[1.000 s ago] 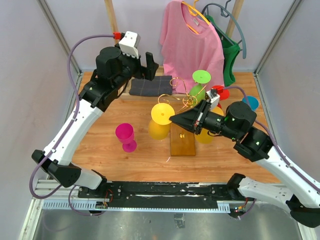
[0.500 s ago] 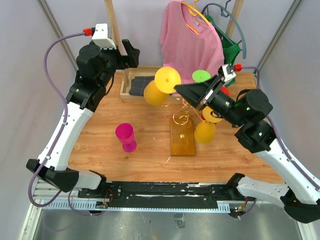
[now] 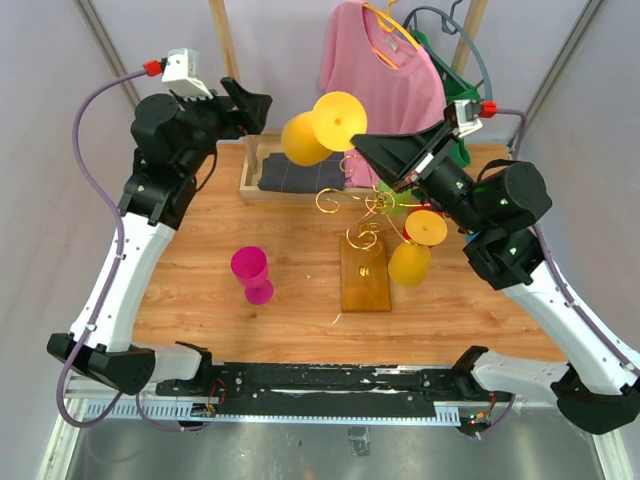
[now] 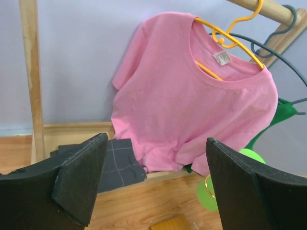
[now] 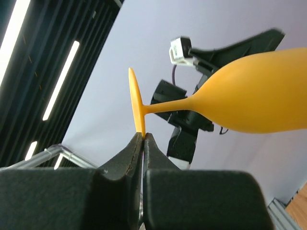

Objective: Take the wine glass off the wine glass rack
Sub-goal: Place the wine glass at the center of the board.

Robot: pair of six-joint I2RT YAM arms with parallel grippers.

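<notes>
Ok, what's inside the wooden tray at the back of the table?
A folded dark grey cloth lies in the wooden tray. The yellow wine glass, held up by the right gripper, covers only part of the tray's back edge in the top view.

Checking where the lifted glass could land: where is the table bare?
Bare wood: between the pink glass and the rack, and the front right corner. Crowded behind the rack, by the hanging yellow glass, green glass and tray.
</notes>
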